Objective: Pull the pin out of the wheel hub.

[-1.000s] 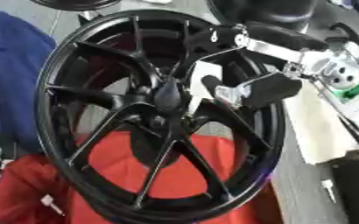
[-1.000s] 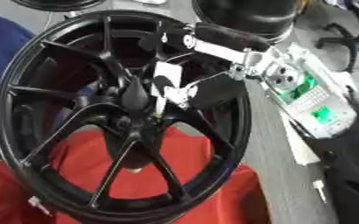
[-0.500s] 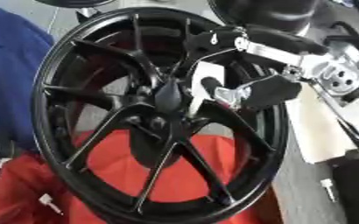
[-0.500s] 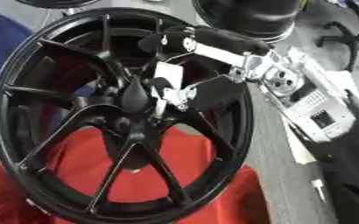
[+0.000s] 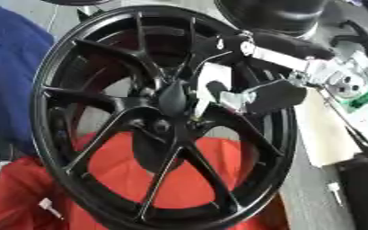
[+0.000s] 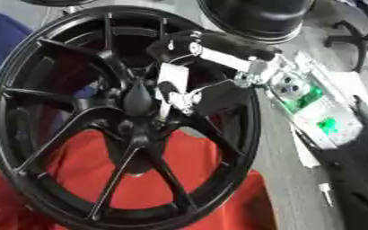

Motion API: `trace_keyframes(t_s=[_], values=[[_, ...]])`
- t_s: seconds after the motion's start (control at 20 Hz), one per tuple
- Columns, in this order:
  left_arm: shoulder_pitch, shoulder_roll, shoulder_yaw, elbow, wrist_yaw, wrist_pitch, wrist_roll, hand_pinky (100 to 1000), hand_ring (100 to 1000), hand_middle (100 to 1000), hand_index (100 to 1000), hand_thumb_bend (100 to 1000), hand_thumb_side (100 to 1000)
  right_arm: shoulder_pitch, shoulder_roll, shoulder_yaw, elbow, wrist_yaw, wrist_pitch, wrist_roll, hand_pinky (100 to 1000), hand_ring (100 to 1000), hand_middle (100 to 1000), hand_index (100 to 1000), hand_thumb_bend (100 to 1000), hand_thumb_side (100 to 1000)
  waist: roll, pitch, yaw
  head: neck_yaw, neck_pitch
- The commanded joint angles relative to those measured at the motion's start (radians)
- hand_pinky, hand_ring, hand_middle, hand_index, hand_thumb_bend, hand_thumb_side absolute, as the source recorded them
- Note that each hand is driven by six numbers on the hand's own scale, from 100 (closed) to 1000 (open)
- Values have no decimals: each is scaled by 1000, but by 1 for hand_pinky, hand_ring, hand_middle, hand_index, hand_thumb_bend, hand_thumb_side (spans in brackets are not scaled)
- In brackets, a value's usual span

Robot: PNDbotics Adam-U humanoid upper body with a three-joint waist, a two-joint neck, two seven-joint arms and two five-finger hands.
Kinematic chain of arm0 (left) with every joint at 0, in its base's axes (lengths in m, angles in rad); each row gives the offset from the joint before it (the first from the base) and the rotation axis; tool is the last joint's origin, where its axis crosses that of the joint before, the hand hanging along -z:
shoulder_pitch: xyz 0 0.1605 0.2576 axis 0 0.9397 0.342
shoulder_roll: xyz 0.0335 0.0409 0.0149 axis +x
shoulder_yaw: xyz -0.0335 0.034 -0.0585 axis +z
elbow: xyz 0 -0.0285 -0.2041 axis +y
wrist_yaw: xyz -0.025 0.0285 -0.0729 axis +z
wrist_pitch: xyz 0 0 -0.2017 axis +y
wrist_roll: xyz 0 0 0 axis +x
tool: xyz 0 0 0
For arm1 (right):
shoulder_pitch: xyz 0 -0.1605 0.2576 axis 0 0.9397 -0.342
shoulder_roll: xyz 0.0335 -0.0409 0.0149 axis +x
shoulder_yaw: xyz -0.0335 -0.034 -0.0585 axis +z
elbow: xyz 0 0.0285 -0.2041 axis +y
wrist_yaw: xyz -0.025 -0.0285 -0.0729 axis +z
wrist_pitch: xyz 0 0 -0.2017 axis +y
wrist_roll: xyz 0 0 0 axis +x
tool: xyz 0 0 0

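Across the left eye view, a black wheel hub (image 5: 164, 117) stands tilted on its rim, spokes running out from a dark centre. Behind and below it lies a red cloth (image 5: 179, 179), and a blue cloth (image 5: 10, 81) fills the side away from the right hand (image 5: 242, 96). That hand comes in from the upper right on a black and silver arm and sits over the spokes, just right of the hub's centre. Its dark fingers and thumb are bent in toward the centre, close around a pale, thin upright piece (image 5: 196, 101) that may be the pin; whether they actually pinch it cannot be told. Beyond the fingers, to their right, the hand's green and white body is held above a pale sheet (image 5: 321, 134). Above the hand sits a round black shape (image 5: 273, 15).

From the right eye view, the right hand shows at the same place, its fingers (image 6: 171, 96) touching or nearly touching the cone-shaped dark centre (image 6: 138, 98) of the hub. The pale piece stands between the hand and that centre, close to both. Contact is too blurred to settle. The left hand shows in neither view.
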Motion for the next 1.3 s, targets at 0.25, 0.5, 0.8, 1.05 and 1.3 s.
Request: trace_keyframes(t_s=[0.25, 0.5, 0.8, 1.05, 1.3], values=[[-4, 0, -4, -16, -5, 1, -7, 648, 748, 619, 671, 100, 831, 7, -19, -17, -12, 27, 19, 10, 946, 960, 848, 949, 100, 587, 11, -10, -4, 3, -19], [-5, 0, -5, -16, -5, 1, -9, 649, 749, 619, 670, 100, 830, 13, -17, -15, -12, 32, 13, 33, 947, 961, 847, 952, 100, 620, 13, -7, -6, 5, -18], [-6, -2, -7, -16, -5, 0, -12, 650, 750, 618, 669, 100, 831, 21, -19, -18, -12, 47, 16, 45, 946, 961, 841, 953, 100, 610, 13, -5, -3, 6, -23], [-6, -3, -9, -16, -5, 1, -15, 651, 751, 617, 668, 100, 830, 22, -18, -18, -12, 54, 27, 53, 942, 959, 819, 947, 100, 616, 13, -2, -1, 4, -24], [-7, -5, -11, -16, -4, 2, -18, 652, 751, 617, 667, 100, 830, 20, -15, -18, -12, 52, 36, 57, 936, 951, 795, 927, 100, 633, 12, 2, 3, 2, -28]])
